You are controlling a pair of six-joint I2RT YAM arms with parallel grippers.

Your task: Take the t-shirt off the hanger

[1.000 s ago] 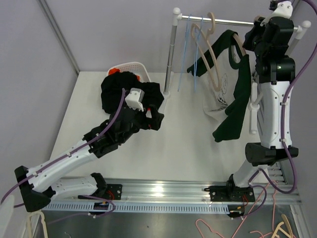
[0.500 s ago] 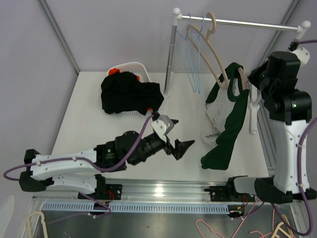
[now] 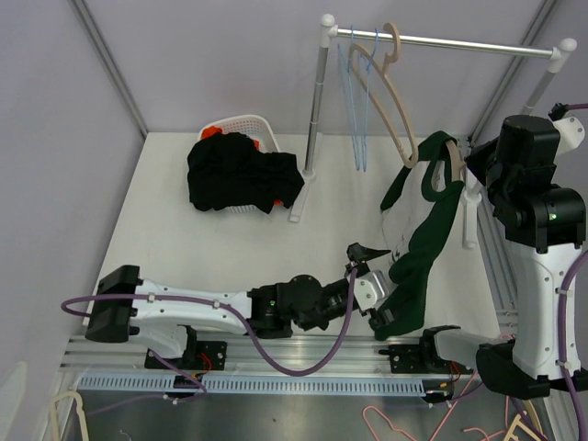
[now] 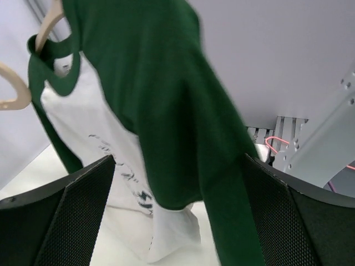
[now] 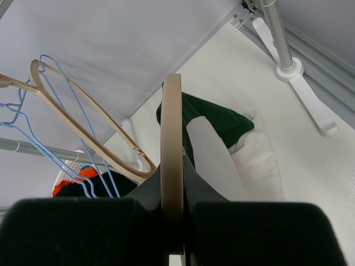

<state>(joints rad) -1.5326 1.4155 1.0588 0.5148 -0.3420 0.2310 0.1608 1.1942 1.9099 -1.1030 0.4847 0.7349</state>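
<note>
Here, pinched a wooden hanger (image 5: 171, 144) edge-on between the pressed-together fingers of the right gripper (image 5: 173, 185), held below the rail (image 3: 459, 41) and off it, over the right side of the table (image 3: 184, 248). Carried a green-and-white t-shirt (image 3: 424, 225) on that hanger, green collar looped round the hanger's arm, white printed front and long green sleeve drooping toward the table's near edge. Stood tall at the right edge on the right arm, with the hanger up at the level of the wrist.

Reached low along the near edge with the left gripper (image 4: 178, 166), spread wide and pointed at the shirt's hanging lower end. Flanked the green sleeve with a black mesh-faced finger (image 4: 61, 221) on either side. Could not tell from any view whether either finger touched the cloth.

Showed a second wooden hanger (image 3: 390, 101) and several blue wire hangers (image 3: 356, 110) hooked on the rail at the back. Showed a white basket (image 3: 248, 124) at the table's far left, heaped with black clothes (image 3: 239, 175) spilling over its rim, just beside the rack's upright post (image 3: 317, 101).
</note>
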